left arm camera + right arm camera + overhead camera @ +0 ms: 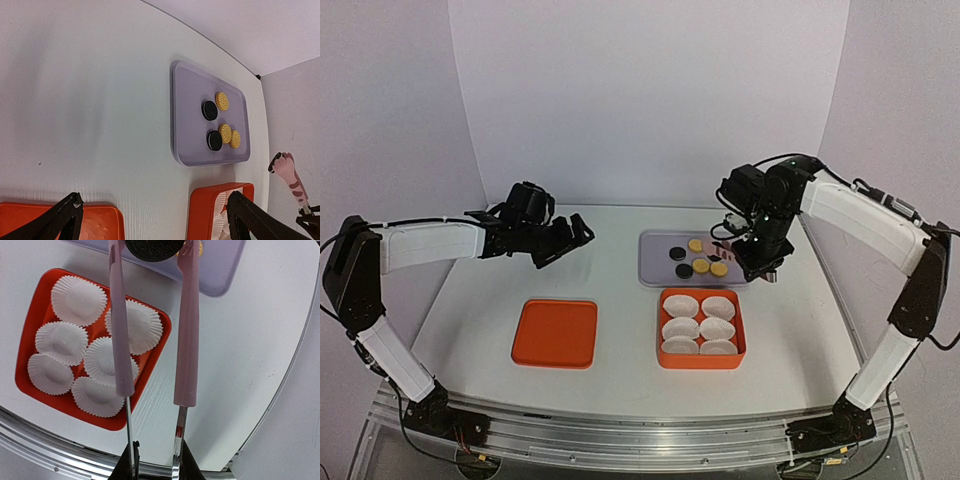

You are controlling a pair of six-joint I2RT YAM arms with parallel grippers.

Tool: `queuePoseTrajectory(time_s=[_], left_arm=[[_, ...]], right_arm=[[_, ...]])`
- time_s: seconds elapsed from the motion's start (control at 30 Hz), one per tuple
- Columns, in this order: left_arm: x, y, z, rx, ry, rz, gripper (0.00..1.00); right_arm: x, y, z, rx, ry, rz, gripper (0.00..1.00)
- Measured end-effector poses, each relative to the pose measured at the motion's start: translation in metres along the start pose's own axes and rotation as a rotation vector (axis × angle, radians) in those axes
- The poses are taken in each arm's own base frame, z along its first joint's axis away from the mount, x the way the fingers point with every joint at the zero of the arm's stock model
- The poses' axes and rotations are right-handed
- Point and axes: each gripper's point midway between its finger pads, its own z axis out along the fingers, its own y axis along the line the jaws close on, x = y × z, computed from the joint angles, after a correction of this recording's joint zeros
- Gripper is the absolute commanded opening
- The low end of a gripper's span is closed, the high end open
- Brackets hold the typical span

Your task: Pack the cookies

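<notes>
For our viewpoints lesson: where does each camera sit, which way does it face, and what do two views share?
Top external: high behind the bases, facing down over the table; left arm and right arm show.
Left wrist: faces across at the lavender tray; open left gripper shows.
Right wrist: faces down at the orange box; right gripper holds pink tongs around a black cookie.
Shared: both wrist views show tray and box.

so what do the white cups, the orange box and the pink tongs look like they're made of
white cups: thin paper by the look, matte, with fine fluted pleats round the rims.
orange box: probably moulded plastic, smooth with a slight sheen and rounded corners.
tongs: pale pink arms that look like matte plastic or silicone, on thin shiny stems that seem to be metal.
</notes>
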Motion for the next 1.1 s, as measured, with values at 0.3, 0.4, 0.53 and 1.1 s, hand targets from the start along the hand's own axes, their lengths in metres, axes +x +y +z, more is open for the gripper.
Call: queuePoseTrajectory(time_s=[0.3, 0.4, 0.53, 1.1], left_arm=[[0.007, 0.002, 0.007, 0.001, 0.030, -0.001, 1.00], [0.007, 0.002, 0.008, 0.004, 0.031, -0.001, 1.00], [0.008, 0.001, 0.008, 0.009, 0.034, -0.001, 1.00], [0.016, 0.001, 0.017, 0.027, 0.069, 0.010, 1.00]], right_arm=[[0.027, 0.041, -0.021, -0.158, 0.004, 0.016, 0.00], [0.044, 0.050, -0.014, -0.185, 0.057, 0.016, 0.00], [0.065, 0.054, 0.001, -0.192, 0.135, 0.031, 0.00], [0.079, 0.055, 0.001, -0.214, 0.168, 0.071, 0.00]])
